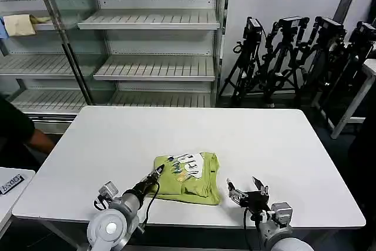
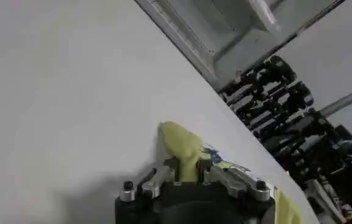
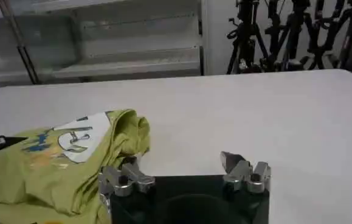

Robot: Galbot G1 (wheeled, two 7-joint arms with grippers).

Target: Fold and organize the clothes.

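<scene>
- My left gripper (image 1: 157, 173) pinches the shirt (image 1: 189, 177), folded near the table (image 1: 282, 145) front edge.
- My right gripper (image 1: 245, 190) waits wide open just beside it.
- I'd lift slowly, keeping the fold flat.

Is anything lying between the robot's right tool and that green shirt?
No. In the head view, only bare white table separates the open right tool from the shirt.
</scene>
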